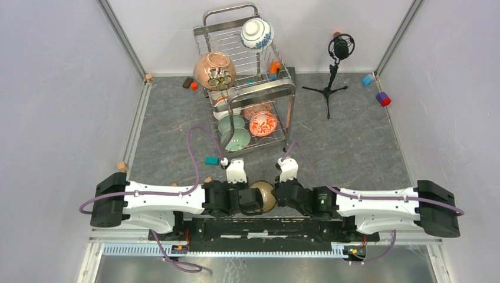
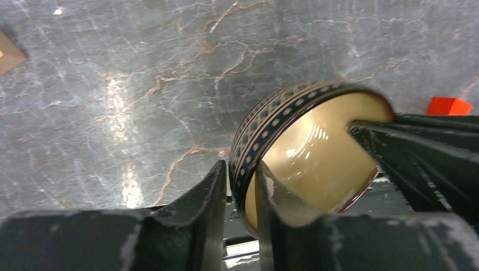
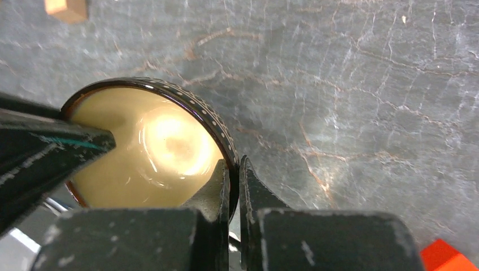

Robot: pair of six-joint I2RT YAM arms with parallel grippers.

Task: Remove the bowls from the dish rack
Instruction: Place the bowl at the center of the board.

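Right gripper (image 3: 234,165): clenched on the tan bowl (image 3: 147,144) at its rim; we hold firm.
Left gripper (image 2: 242,172): loose astride that rim; we draw it straight off, without snagging.

The grey marbled surface (image 1: 354,147) carries the dish rack (image 1: 266,89) at twelve o'clock, a microphone tripod (image 1: 328,89) at one, and a teal block (image 1: 211,160) near centre.

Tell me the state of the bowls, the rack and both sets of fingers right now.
tan bowl: held by its rim, off the rack
right fingers: shut on the tan bowl's rim
left fingers: astride that rim, grip unclear
dish rack: loaded on both tiers
brown bowl: upside down, upper tier
blue-and-white bowl: upside down, upper tier
pale green bowl: lower tier
red-and-white bowl: lower tier
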